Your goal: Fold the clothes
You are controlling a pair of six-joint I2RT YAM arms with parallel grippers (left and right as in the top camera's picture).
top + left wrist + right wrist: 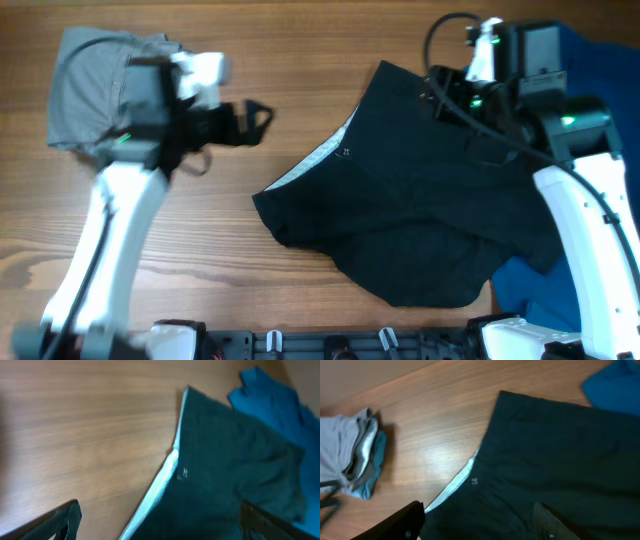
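Black shorts (400, 210) lie crumpled on the wooden table, right of centre, with a strip of white waistband lining (305, 165) showing at their left edge. My left gripper (262, 120) is open and empty, above bare wood just left of the shorts. In the left wrist view its fingers (160, 517) frame the waistband edge of the shorts (235, 460). My right gripper (440, 88) is open and empty over the shorts' top edge. In the right wrist view its fingers (480, 517) hang above the black cloth (555, 445).
A folded grey pile (90, 80) sits at the top left, under the left arm, and also shows in the right wrist view (345, 455). A blue garment (530, 290) lies at the right, partly under the shorts and the right arm, and also shows in both wrist views (270, 395) (615, 382).
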